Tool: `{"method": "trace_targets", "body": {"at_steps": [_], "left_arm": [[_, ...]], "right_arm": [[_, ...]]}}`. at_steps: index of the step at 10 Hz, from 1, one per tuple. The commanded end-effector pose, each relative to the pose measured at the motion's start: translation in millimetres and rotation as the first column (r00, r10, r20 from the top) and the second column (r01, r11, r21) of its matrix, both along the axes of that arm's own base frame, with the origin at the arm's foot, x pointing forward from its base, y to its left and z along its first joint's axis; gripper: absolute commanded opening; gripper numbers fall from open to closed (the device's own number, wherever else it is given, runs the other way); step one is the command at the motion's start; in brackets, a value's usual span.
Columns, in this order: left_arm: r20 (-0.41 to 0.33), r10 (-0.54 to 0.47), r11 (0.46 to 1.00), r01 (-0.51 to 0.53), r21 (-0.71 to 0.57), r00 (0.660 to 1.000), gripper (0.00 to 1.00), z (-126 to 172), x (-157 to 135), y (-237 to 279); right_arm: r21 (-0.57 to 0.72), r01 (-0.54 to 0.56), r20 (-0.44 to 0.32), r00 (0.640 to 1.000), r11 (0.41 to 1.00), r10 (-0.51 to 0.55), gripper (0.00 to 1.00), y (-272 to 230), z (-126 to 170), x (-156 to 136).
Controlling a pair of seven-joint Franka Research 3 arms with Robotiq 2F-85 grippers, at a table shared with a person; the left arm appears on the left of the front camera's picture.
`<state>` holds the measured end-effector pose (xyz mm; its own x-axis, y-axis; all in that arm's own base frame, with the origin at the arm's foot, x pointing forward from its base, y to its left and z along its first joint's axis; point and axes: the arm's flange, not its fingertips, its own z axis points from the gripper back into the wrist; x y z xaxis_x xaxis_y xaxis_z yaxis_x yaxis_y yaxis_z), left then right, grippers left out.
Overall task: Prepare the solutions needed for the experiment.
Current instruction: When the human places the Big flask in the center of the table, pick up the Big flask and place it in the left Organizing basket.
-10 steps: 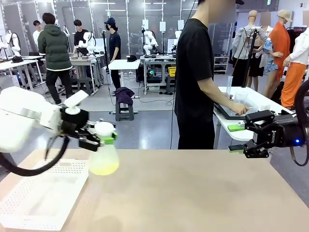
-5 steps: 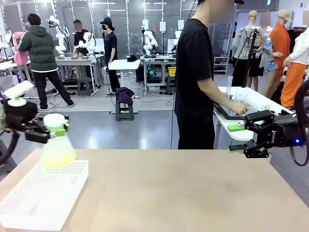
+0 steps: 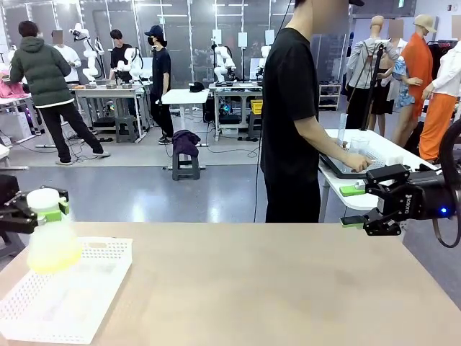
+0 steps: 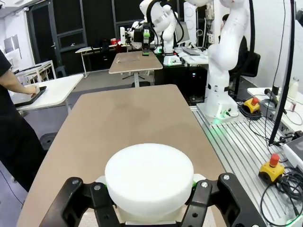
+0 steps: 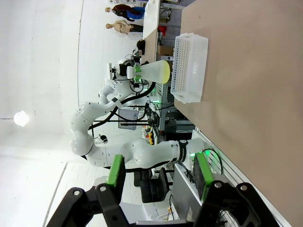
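Upright, the flask (image 3: 52, 238) of pale yellow liquid hangs by its neck, pinched in the left gripper (image 3: 39, 207), above the white basket (image 3: 86, 288) at the table's left end; the right gripper (image 3: 354, 205), spread and empty, waits well apart.

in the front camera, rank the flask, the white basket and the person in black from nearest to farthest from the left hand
1. Flask: gripped at its neck by the left hand.
2. White basket: just below, at the table's left end.
3. Person in black: across the table, right of centre.
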<state>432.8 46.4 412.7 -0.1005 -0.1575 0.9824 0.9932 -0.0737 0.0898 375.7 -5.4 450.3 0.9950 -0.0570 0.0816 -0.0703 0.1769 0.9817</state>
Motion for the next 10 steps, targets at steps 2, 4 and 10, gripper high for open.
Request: {"method": "trace_targets", "body": {"at_steps": [2, 4, 10], "left_arm": [[0.033, -0.022, 1.000, 0.023, -0.014, 0.999, 0.13, -30, 1, 1], [0.057, -0.028, 0.998, 0.032, -0.053, 0.998, 0.13, -51, 2, 3], [0.067, -0.065, 0.995, 0.070, -0.067, 0.996, 0.13, -103, 10, 8]], "right_arm": [[0.005, -0.004, 0.006, 1.000, 1.000, 0.004, 0.74, 0, 2, -1], [0.005, -0.004, 0.006, 1.000, 1.000, 0.004, 0.74, 0, 2, -1], [0.005, -0.004, 0.006, 1.000, 1.000, 0.004, 0.74, 0, 2, -1]]}}
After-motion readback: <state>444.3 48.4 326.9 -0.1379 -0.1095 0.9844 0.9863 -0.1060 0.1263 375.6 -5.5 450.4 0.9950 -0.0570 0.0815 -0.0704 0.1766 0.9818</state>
